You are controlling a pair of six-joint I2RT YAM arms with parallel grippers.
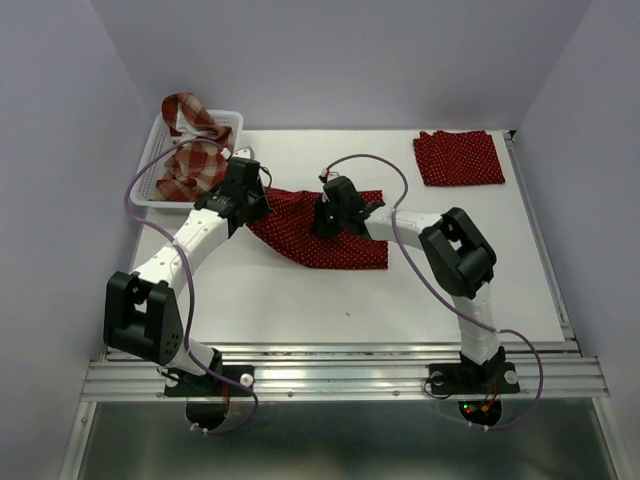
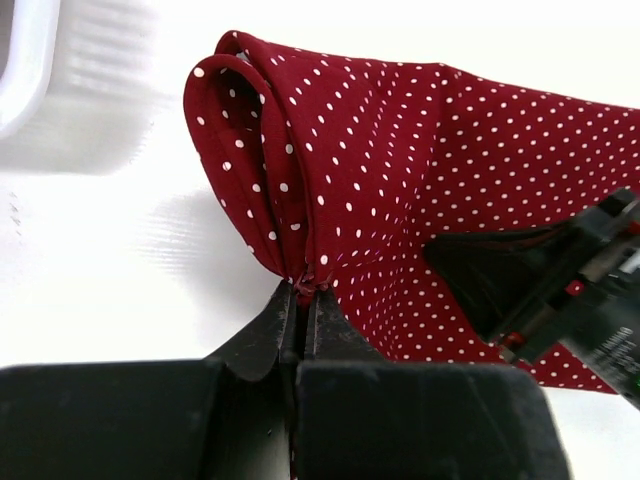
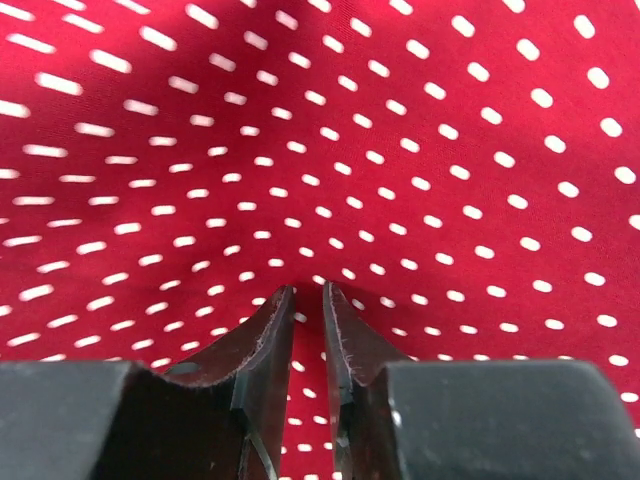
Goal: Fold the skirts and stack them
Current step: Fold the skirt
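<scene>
My left claw (image 2: 303,289) pinches the dotted skirt (image 1: 312,246) by its rolled edge, hidden overhead. The skirt lies left-right. My right claw (image 3: 308,292): cannot tell.

Basket: I see a white plastic lattice basket (image 1: 145,172) at the upper left of the overhead view, sitting on the bench's far left corner. Its rounded rim (image 2: 20,60) also cuts into the upper left corner of my left wrist view.
Bench: the plain white bench (image 1: 400,300) fills the middle of the overhead frame. I can make out one tiny dark speck (image 1: 348,314) just below centre.
Rail: a ribbed aluminium rail (image 1: 340,372) runs across the lower frame along the bench's near edge.
Walls: pale lilac walls (image 1: 400,60) close in the top, left and right of the frame.
Sheet: a dull grey sheet (image 1: 330,440) lies along the very bottom.
</scene>
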